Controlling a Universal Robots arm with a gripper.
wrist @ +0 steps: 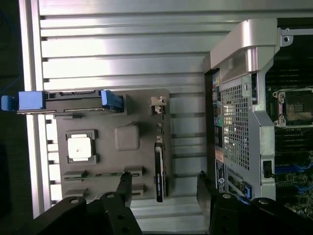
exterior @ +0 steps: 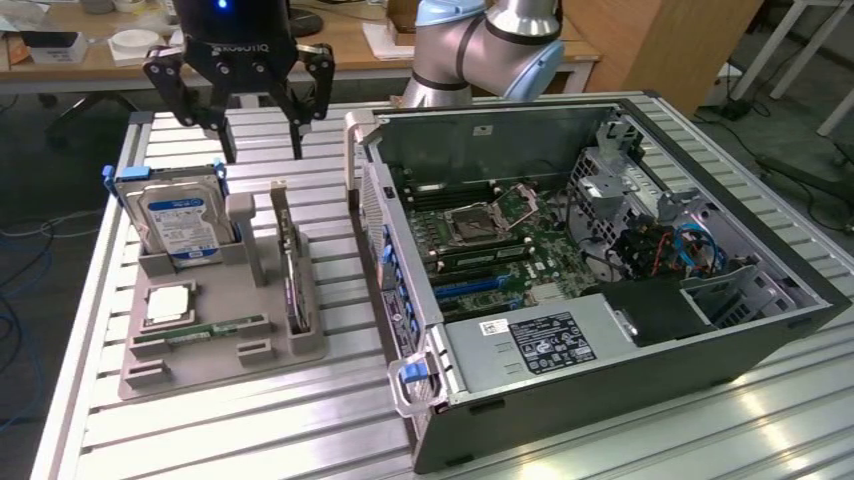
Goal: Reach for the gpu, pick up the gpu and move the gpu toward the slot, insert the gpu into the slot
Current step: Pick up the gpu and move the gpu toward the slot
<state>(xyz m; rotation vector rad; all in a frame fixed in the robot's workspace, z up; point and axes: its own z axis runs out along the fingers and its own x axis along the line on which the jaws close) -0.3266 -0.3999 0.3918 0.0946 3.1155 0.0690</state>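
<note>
The gpu (exterior: 290,262) is a thin dark card standing on its edge in a grey holder tray (exterior: 254,300), with its metal bracket at the far end. My gripper (exterior: 263,150) hangs open above the tray's far end, higher than the card and touching nothing. In the wrist view the gpu (wrist: 160,169) appears edge-on beneath the gap between the two black fingers (wrist: 123,185). The slot (exterior: 470,288) is a blue connector on the motherboard inside the open computer case (exterior: 694,330).
A blue-labelled silver hard drive (exterior: 180,222) stands upright in the tray, left of the gpu in the exterior view. A processor chip (exterior: 171,303) and a green memory stick (exterior: 211,328) lie nearer the front. The case wall (exterior: 380,250) rises close beside the tray.
</note>
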